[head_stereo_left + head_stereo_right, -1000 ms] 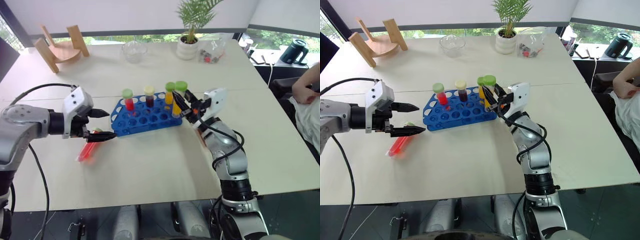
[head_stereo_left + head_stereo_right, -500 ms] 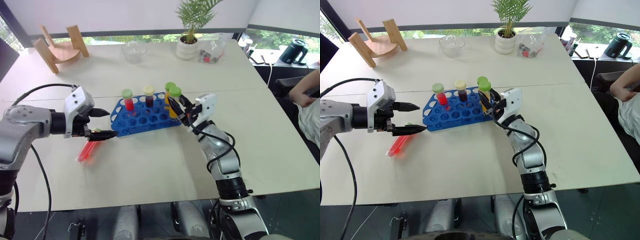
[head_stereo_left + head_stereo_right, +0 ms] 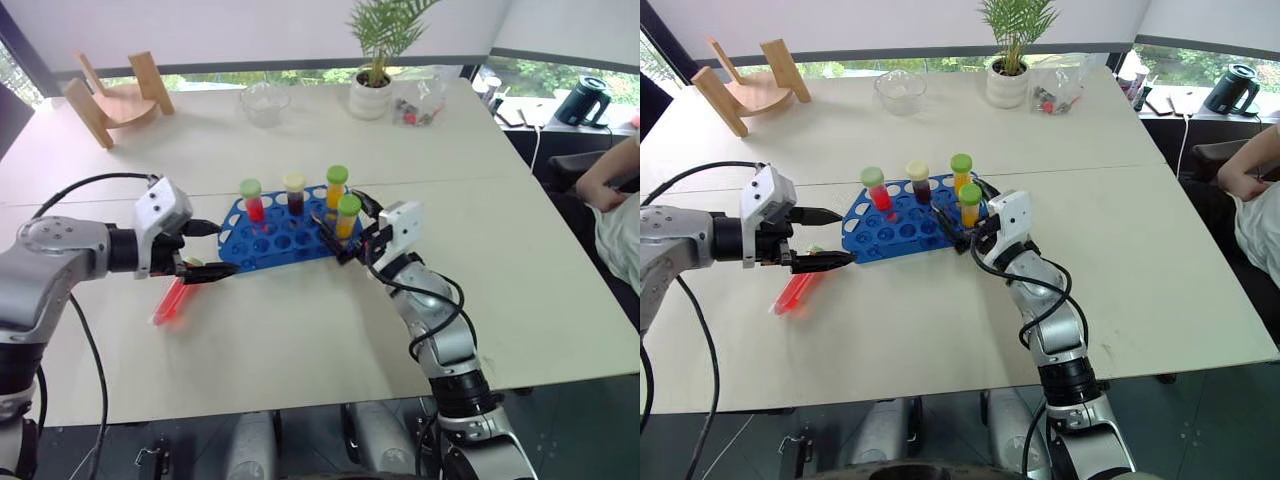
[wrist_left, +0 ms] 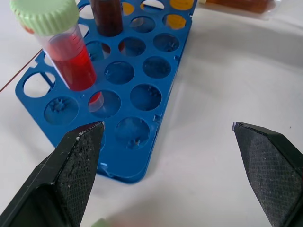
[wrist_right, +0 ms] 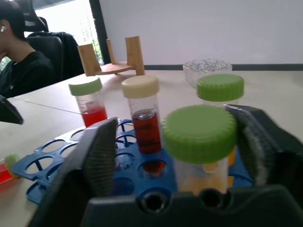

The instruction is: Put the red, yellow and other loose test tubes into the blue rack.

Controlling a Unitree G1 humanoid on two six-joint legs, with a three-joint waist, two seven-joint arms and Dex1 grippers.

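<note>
Pale table (image 3: 300,330) beneath a white wall (image 3: 250,30) and window strip (image 3: 300,75).

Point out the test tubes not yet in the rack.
The red tube lying flat on the table, under the left tool, and the brownish one lying by the right end of the rack; the other four stand upright in the blue rack.

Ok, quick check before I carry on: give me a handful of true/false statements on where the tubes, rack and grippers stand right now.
1. Four tubes stand in the blue rack. True.
2. The right gripper is clamped on the yellow tube. False: its fingers stand open on either side of that tube, which sits in the rack.
3. A red tube lies on the table, outside the rack. True.
4. The left gripper holds that loose red tube. False: it is open and empty, hovering over it beside the rack.
5. The dark red tube has a green cap. False: its cap is cream.
</note>
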